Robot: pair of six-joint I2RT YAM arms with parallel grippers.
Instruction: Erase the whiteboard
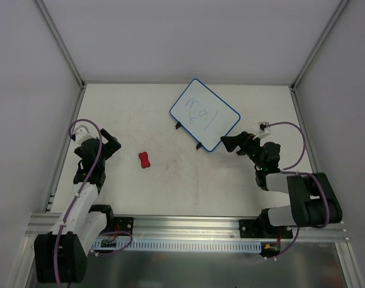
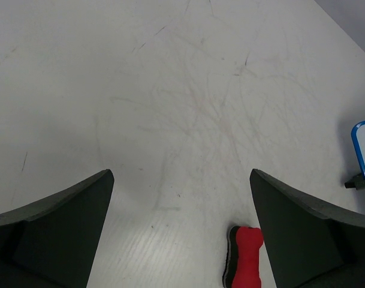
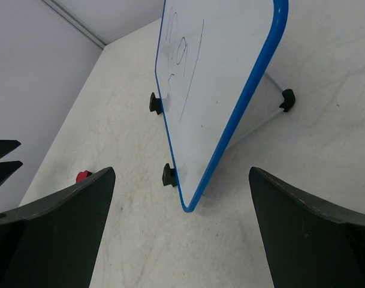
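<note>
The whiteboard (image 1: 205,114) lies tilted at the table's back middle, white with a blue rim, black feet and faint blue marks. It also shows in the right wrist view (image 3: 215,78). The red bone-shaped eraser (image 1: 145,160) lies left of centre and shows in the left wrist view (image 2: 245,259) by the right finger. My left gripper (image 1: 110,146) is open and empty, left of the eraser. My right gripper (image 1: 229,143) is open and empty, just off the board's near corner.
Grey enclosure walls with metal corner posts (image 1: 59,39) ring the white table (image 1: 188,186). A metal rail (image 1: 188,225) runs along the near edge by the arm bases.
</note>
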